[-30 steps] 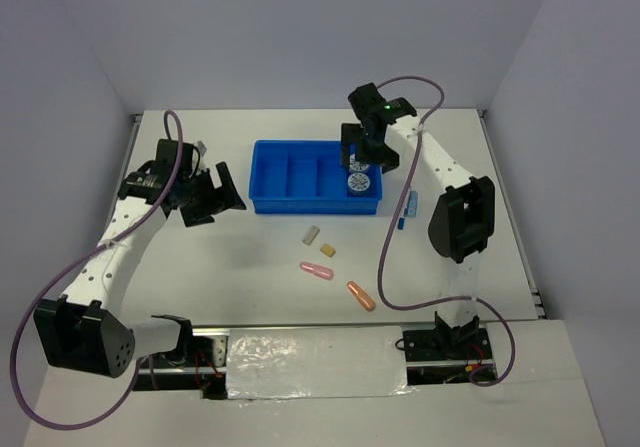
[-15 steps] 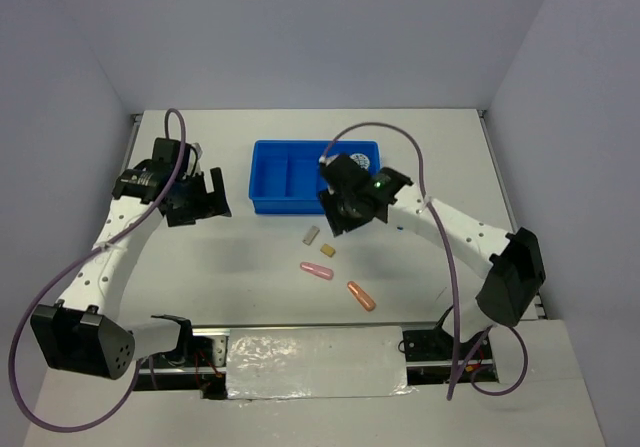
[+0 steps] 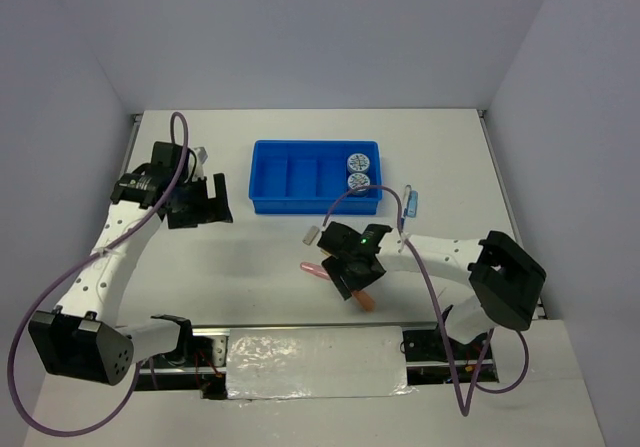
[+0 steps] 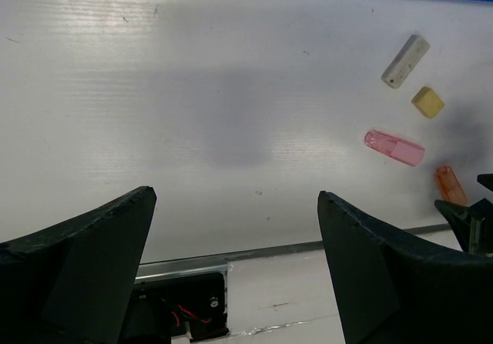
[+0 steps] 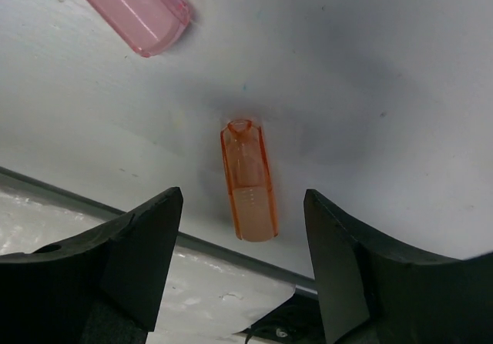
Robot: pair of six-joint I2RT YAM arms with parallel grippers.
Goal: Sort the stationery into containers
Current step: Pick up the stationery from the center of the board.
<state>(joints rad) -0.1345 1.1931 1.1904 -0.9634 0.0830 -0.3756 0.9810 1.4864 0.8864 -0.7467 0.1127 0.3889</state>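
the right tool [image 5: 245, 196] hangs released over the orange capsule [image 5: 249, 194], which lies untouched on the table [image 4: 192, 90] between its jaws, well apart from the blue tray [image 3: 265, 149]. the step is the pickup: next it must lower and clench. the left tool [image 4: 235, 196] is released, idle. a second ago the right tool stood at the tray, by the tape rolls [image 3: 358, 162]

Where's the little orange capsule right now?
In the right wrist view, the orange capsule lies flat on the table near its front edge, between the right gripper's open fingers, untouched; the pink capsule is its nearest neighbour.
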